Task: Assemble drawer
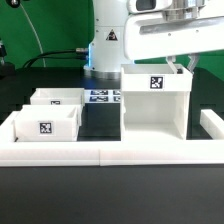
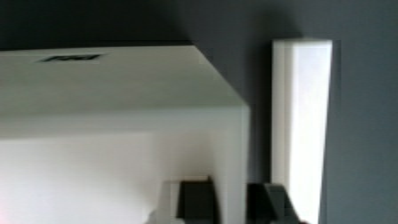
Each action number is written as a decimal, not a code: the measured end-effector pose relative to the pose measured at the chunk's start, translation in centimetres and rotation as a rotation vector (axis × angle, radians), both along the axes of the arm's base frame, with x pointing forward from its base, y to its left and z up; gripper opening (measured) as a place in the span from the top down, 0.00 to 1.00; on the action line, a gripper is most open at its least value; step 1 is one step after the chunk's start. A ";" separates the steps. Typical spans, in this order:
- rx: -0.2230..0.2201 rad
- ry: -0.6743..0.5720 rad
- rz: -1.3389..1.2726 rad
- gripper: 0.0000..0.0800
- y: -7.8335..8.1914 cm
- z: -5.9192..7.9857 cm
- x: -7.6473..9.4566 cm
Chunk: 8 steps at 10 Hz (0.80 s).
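Note:
The drawer's tall white box housing (image 1: 155, 103) stands at the exterior view's right, a square tag on its upper panel. Two small white trays sit to its left: one in front (image 1: 45, 123) with a tag, one behind (image 1: 55, 98). My gripper (image 1: 183, 66) comes down on the housing's top right edge. In the wrist view the two dark fingers (image 2: 192, 202) straddle the housing's side wall (image 2: 233, 150), and the gripper (image 2: 231, 205) appears shut on it. The housing's top (image 2: 107, 90) fills much of that view.
The marker board (image 1: 100, 97) lies flat between the trays and the housing. Low white rails run along the table's front (image 1: 110, 153) and right side (image 1: 212, 125); the right rail shows in the wrist view (image 2: 304, 120), close beside the housing. The robot base stands behind.

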<state>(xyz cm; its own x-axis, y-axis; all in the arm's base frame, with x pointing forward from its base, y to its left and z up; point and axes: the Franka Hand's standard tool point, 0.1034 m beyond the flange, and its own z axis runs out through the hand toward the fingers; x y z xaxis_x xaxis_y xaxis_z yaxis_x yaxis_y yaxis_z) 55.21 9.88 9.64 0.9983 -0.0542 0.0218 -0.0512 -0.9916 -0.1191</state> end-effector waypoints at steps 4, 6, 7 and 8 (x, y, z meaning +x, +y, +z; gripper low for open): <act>0.014 -0.059 -0.012 0.94 0.6 0.1 3.2; 0.014 -0.061 -0.018 0.94 0.6 0.2 3.3; 0.014 -0.061 -0.018 0.94 0.6 0.3 3.3; 0.021 -0.055 -0.098 0.94 0.7 0.3 3.3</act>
